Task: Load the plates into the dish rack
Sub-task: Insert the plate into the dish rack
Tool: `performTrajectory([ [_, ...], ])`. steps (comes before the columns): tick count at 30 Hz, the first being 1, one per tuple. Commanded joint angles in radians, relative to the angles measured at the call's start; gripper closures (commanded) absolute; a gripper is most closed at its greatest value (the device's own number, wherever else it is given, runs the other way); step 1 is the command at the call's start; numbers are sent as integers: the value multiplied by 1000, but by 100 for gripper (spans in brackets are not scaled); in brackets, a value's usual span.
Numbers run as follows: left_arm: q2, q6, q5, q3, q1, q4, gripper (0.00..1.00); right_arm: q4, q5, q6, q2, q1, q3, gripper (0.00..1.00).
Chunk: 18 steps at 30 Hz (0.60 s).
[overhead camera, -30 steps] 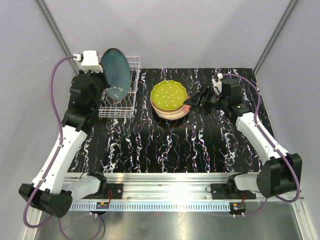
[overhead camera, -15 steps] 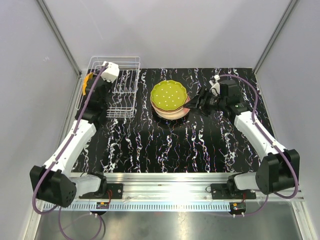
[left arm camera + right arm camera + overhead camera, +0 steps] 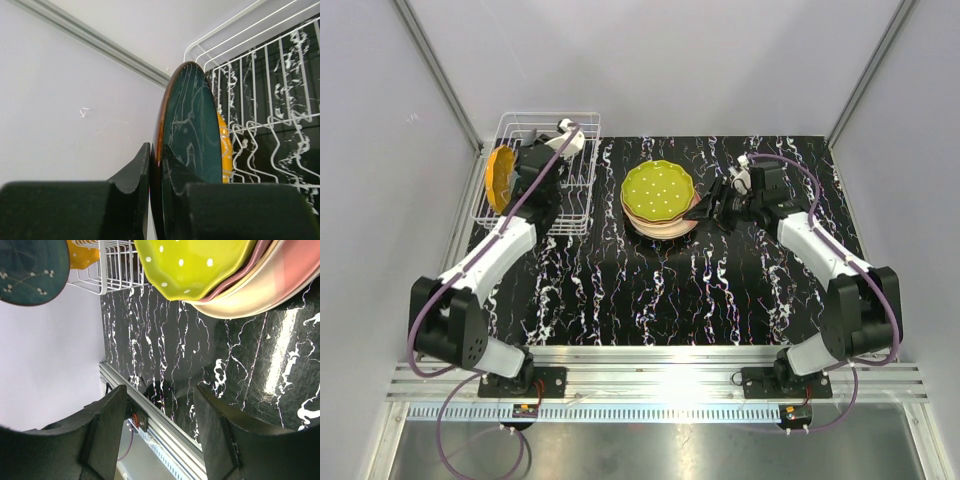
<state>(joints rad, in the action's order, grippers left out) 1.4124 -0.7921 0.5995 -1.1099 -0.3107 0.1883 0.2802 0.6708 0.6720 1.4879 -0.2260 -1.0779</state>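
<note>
The dish rack (image 3: 578,195) sits at the desk's (image 3: 650,290) 10 o'clock corner, close to the white wall (image 3: 65,125). The left arm reaches into it. The left tool (image 3: 156,165) is nearly closed, its two dark fingers (image 3: 135,175) pinching the rim of a teal plate (image 3: 192,135) that stands upright on edge. The plate has a brownish rim and pale marbled lines across its face.

Just beside the teal plate, at its 3 o'clock in the left wrist view, an orange plate (image 3: 225,145) already stands among the rack's white wires. Whether the two plates touch cannot be told. The upright divider prongs and cross wires crowd the space on that same side.

A stack of plates (image 3: 660,195) lies flat toward 12 o'clock of the desk's middle. Its top is a yellow-green plate (image 3: 195,260) with white dots and a wavy rim. A pink plate and a cream one lie underneath.

The right tool (image 3: 160,400) hangs at the stack's 3 o'clock, well above the black marbled surface. Its fingers (image 3: 107,420) are partly open with nothing between them and point at the stack's edge. The metal rail (image 3: 165,435) runs along the desk's near side.
</note>
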Motion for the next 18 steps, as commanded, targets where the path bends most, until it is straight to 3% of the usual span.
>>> performTrajectory([
  [1,40,-142,134,-102,-8,302,100,-78,53,-20,26,11,-1,37],
  [7,138,-171,197,-168,-7,353,100,-102,75,-38,61,14,-1,37],
  [18,174,-101,141,-176,48,304,100,-99,81,-68,86,39,13,37],
])
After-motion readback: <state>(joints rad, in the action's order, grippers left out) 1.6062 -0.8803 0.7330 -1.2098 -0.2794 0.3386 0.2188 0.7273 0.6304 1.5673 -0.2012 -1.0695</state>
